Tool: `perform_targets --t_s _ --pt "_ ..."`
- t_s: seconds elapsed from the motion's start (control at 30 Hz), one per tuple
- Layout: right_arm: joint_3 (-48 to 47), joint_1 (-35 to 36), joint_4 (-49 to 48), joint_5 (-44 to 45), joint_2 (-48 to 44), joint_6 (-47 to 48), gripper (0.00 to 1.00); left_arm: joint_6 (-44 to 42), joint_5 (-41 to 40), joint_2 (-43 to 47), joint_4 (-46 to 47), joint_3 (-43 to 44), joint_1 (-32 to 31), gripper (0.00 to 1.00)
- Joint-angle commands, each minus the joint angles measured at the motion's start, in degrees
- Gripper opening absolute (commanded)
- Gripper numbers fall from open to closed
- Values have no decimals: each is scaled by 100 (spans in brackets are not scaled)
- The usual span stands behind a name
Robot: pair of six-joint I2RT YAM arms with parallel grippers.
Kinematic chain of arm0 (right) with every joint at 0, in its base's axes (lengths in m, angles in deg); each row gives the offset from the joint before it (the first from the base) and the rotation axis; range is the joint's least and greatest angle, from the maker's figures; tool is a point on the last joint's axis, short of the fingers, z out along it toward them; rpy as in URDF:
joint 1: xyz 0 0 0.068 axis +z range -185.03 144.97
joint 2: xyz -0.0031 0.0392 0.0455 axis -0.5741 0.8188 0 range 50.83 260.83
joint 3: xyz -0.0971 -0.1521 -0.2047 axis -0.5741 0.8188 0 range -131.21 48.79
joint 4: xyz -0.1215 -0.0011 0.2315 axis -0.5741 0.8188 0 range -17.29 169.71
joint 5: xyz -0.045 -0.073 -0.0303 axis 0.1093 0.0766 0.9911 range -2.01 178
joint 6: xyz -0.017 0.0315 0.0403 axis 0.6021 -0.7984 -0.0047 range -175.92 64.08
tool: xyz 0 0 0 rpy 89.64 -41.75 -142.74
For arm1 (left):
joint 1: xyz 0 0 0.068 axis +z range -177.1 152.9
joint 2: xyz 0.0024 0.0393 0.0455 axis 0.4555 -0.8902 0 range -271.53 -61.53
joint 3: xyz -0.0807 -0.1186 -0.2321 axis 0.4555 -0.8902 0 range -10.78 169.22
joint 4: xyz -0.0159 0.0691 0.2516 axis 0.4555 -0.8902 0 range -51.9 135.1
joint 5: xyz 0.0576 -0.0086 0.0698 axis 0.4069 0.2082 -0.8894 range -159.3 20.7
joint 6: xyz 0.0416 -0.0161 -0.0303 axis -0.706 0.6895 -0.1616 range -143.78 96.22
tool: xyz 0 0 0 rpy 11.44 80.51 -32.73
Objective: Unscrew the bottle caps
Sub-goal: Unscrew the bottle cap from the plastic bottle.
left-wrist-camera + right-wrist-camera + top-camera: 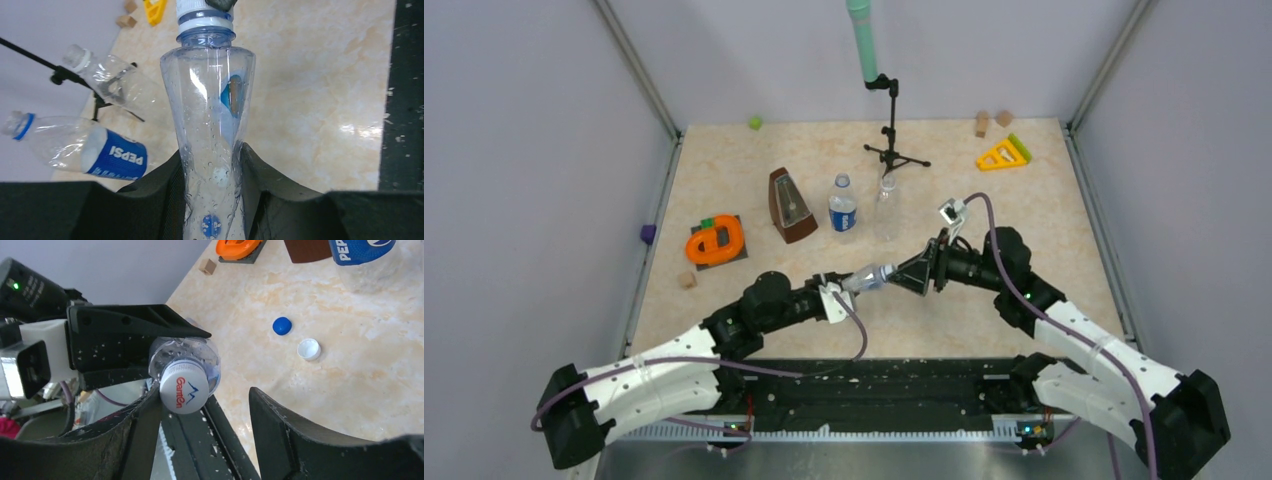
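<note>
Centrally, above the front of the beige table (1074, 220), two arms meet at one of three clear bottles. The left gripper (210, 152) is closed on the held bottle (207, 110), its two black fingers (165, 200) pressing the waisted lower body from either side, so that the bottle lies roughly level over the table with its neck pointing at the right gripper (204, 395). The other two bottles stand upright side by side farther back, well apart from both grippers: the labelled bottle (843, 205), with a blue-and-white band, and the plain bottle (885, 205) just to its right; both necks show only a ring, with no cap on them. Three caps are counted. The printed white cap (184, 388) sits on the neck of the held bottle, between the right gripper's fingers, which are spread wider than the cap: the near finger (145, 435) touches its rim, while the far finger (290, 435) stands clear of it. The blue cap (282, 326) and the loose white cap (308, 349) lie on the table near each other, not touching.
</note>
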Motion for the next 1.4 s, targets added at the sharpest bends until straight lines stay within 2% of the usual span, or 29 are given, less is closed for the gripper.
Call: perform_targets --t_s 0.0,0.23,0.4,0.63,0.8,1.07,1.37 --pt "-105 4 -884 340 61 -746 63 -643 -924 321 746 -263 -96 0" --pt "12 4 -1298 959 154 -1442 63 -1011 -1325 397 861 -466 -152 0" --pt "-63 4 -1664 657 407 -1683 62 -1188 -1614 294 973 -456 -214 0" --pt "-162 4 -1651 243 792 -1677 60 -1264 -1693 165 1109 -494 -304 0" --pt "-162 4 -1638 271 783 -1587 59 -1046 -1629 249 862 -419 -335 0" --pt "-176 4 -1555 373 669 -1557 59 -1026 -1622 518 999 -637 -348 0" --pt "-220 4 -1361 381 564 -1462 60 -995 -1659 374 1032 -621 -347 0"
